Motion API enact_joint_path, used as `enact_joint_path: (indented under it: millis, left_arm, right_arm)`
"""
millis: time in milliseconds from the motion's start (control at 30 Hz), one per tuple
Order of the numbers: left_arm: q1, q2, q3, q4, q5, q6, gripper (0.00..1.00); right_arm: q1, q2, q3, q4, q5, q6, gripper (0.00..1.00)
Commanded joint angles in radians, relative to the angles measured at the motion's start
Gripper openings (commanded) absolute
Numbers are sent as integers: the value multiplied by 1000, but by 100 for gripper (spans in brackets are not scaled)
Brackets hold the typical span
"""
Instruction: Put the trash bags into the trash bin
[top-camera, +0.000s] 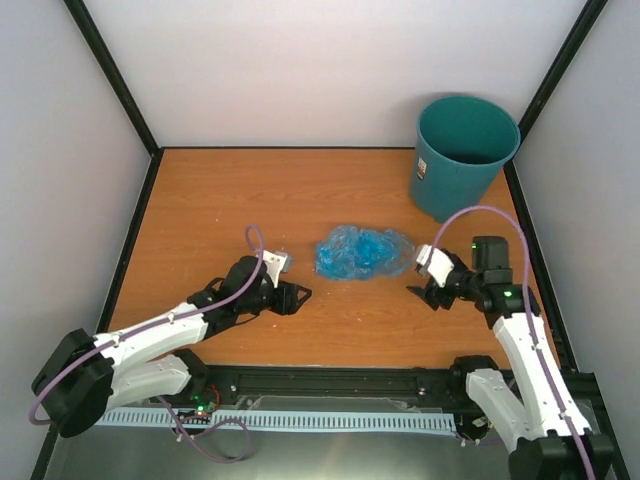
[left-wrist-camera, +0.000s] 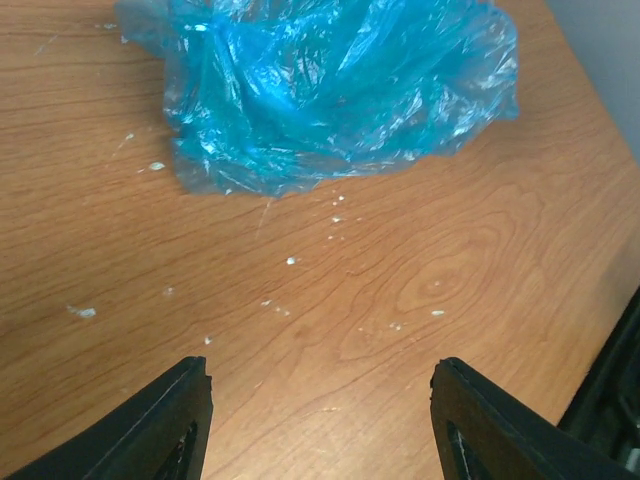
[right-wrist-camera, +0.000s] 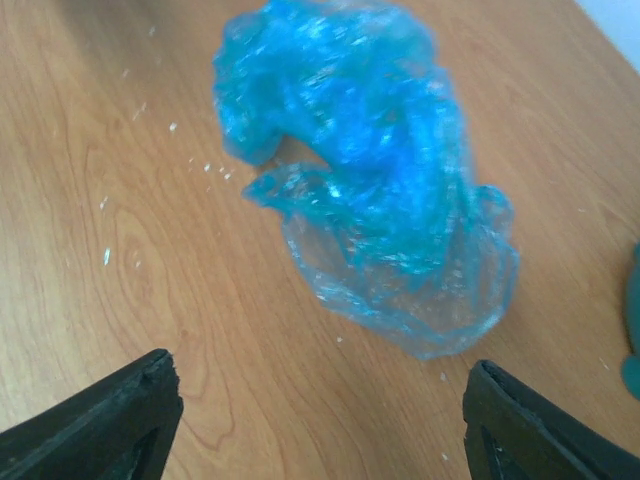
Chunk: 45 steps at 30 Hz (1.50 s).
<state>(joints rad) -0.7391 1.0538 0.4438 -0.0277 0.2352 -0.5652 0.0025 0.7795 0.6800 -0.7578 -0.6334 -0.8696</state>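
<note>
The crumpled light-blue translucent trash bag (top-camera: 362, 252) lies on the wooden table between my two arms. It fills the top of the left wrist view (left-wrist-camera: 330, 90) and the middle of the right wrist view (right-wrist-camera: 370, 170). The dark teal trash bin (top-camera: 462, 156) stands upright at the far right corner, its mouth open. My left gripper (top-camera: 296, 297) is open and empty, left of and a little nearer than the bag. My right gripper (top-camera: 422, 293) is open and empty, just right of the bag and close to its edge.
Grey walls with black frame posts enclose the table (top-camera: 230, 210) on three sides. Small white specks (left-wrist-camera: 300, 260) dot the wood near the bag. A sliver of the bin's teal edge (right-wrist-camera: 632, 340) shows at the right of the right wrist view.
</note>
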Motion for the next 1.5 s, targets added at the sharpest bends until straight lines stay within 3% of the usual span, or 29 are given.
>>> enact_joint_path:
  millis: [0,100,233,433,600,667,733,800,967,1167,1300,1367,1467]
  left_arm:
    - [-13,-34,-30,108,-51,129,61]
    - [-13,-46,-66,153,-86,172,62]
    - [-14,-34,-93,187,-121,207,63]
    - [-14,-23,-97,162,-163,206,64]
    - [-14,-33,-103,160,-169,199,63]
    - [-14,-39,-107,158,-177,198,63]
    - [-14,-49,-109,154,-179,196,63]
    - [-14,-63,-114,154,-186,195,63]
    - [-14,-107,-130,152,-217,189,63]
    - [-14,-169,-146,129,-286,173,64]
    - [-14,-210,-156,121,-311,165,64]
    - [-14,-224,-164,122,-319,163,64]
    - [-14,-236,-165,120,-321,162,64]
  right_arm:
    - [196,52,-62,131,319,-55,77]
    - [369,152,-81,229,530,-38,75]
    - [486,326,-33,296,621,-1,71]
    - [558,566,47,383,758,43,58]
    - [570,607,75,428,770,61,50]
    - [570,612,82,428,761,57,36]
    - [571,615,115,395,738,61,13]
    - [571,594,163,322,661,77,3]
    - [573,469,329,80,306,127,3]
    - [568,404,606,-172,3,158,3]
    - [429,388,685,-98,-209,294,3]
    - [317,404,616,66,-160,439,3]
    - [200,509,469,196,157,583,3]
